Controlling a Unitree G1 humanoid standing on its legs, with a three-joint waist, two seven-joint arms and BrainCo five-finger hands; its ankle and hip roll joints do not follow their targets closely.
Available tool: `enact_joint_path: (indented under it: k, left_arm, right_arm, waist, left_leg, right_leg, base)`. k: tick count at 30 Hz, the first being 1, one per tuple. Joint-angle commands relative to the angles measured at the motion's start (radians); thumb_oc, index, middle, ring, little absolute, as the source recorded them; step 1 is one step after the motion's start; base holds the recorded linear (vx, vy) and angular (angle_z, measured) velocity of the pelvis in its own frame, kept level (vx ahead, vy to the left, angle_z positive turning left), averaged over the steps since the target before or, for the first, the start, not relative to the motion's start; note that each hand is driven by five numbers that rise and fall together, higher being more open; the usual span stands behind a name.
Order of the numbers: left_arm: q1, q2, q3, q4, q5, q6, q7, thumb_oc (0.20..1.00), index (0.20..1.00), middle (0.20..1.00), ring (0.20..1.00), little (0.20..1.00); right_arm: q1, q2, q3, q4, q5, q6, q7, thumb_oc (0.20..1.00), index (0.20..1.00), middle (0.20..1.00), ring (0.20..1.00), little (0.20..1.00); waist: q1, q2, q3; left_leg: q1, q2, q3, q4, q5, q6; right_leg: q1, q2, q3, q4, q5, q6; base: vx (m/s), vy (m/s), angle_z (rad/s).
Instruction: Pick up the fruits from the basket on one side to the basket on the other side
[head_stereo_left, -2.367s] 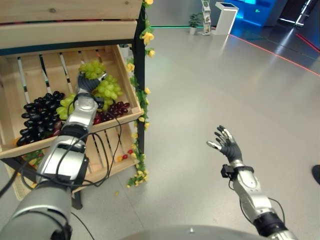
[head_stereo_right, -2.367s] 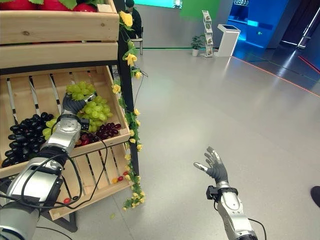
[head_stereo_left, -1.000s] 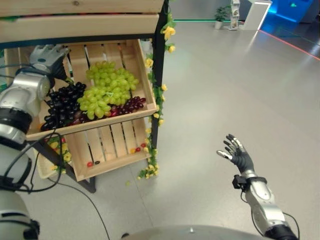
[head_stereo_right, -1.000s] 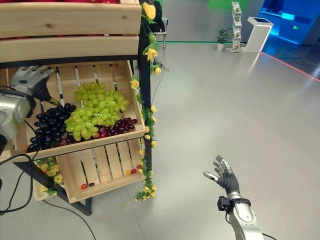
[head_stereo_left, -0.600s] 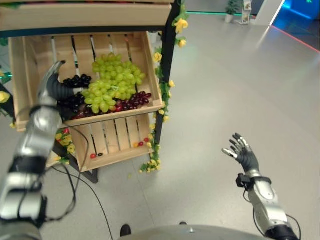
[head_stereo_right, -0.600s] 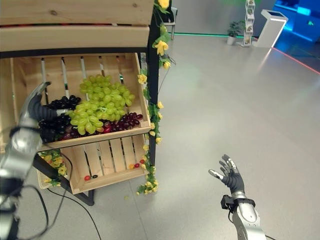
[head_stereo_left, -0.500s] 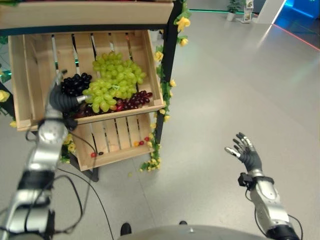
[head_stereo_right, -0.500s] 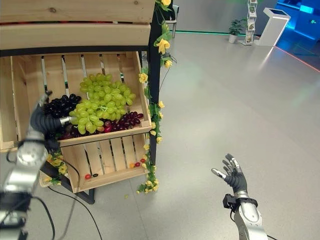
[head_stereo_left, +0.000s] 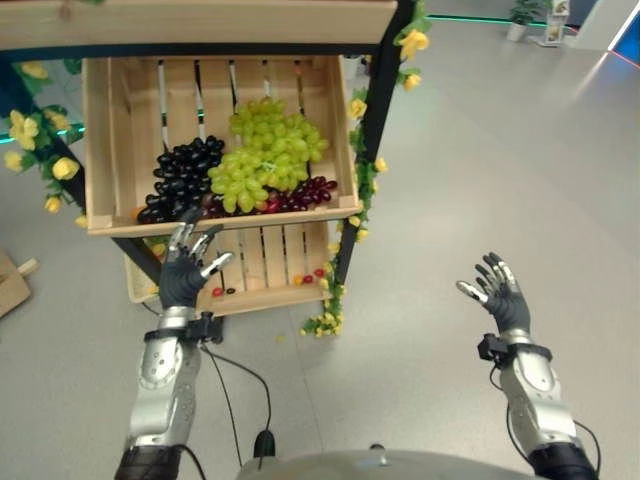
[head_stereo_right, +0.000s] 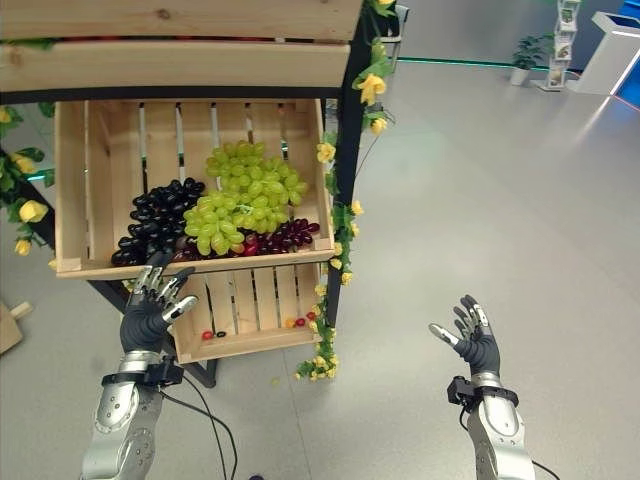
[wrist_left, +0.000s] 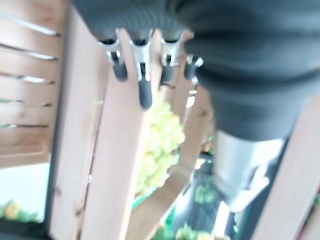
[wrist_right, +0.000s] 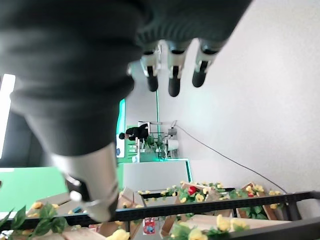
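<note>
Both hands empty, fingers spread and relaxed, nothing gripped. Left hand sits lower left of frame, just below the front lip of the wooden crate; right hand is lower right, out over bare floor, well apart from the fruit. The grapes are in the crate at upper centre-left: green grapes piled in the middle toward the right, dark grapes to their left, red grapes along the front edge at the right. From the left hand the grapes lie up and slightly right in frame, over the crate's front board; the dark bunch is the closest, almost straight above the fingertips. Green pile runs diagonally, lower left to upper right. Left arm is clearly the nearer one, but my call is it next draws back, away from the crate. Lower crate beneath holds a few small loose fruits. Left wrist view shows straight fingers against crate slats with green grapes beyond.
</note>
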Motion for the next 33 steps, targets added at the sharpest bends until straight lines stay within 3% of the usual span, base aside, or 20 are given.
enact_joint_path:
  k: [1,7,33]
  left_arm:
    - [0.006,0.044,0.002,-0.015,-0.015,-0.042,-0.038,1.000,1.000,1.000,1.000,1.000]
    - [0.033,0.033,0.021,-0.049,-0.013,-0.077,-0.047,1.000,1.000,1.000,1.000,1.000]
    - [0.142,0.053,-0.010,0.085,0.076,-0.065,-0.050,1.000,1.000,1.000,1.000,1.000]
  right_arm:
    - [-0.063,0.009,-0.058,-0.043,-0.005,-0.086,-0.009,1.000,1.000,1.000,1.000,1.000]
    - [-0.068,0.015,-0.063,-0.039,0.005,-0.102,-0.019,1.000,1.000,1.000,1.000,1.000]
    - [-0.056,0.003,-0.131,-0.069,-0.009,-0.126,-0.070,1.000,1.000,1.000,1.000,1.000]
  waist:
    - [-0.012,-0.035,-0.036]
    - [0.007,-0.026,-0.041]
    - [0.045,-0.014,-0.041]
  left_leg:
    - [-0.039,-0.008,-0.015,0.115,-0.116,0.030]
    - [-0.051,-0.018,-0.044,0.092,-0.096,0.021]
    - [-0.070,-0.032,-0.106,0.080,-0.073,0.013]
  right_leg:
    - [-0.021,-0.027,-0.020,0.036,-0.053,0.025]
    - [-0.018,-0.032,-0.060,0.026,-0.050,0.025]
    - [-0.010,-0.032,-0.123,0.041,-0.068,0.020]
  base:
    - [-0.02,0.002,0.14]
    - [-0.02,0.006,0.21]
    - [0.00,-0.004,0.09]
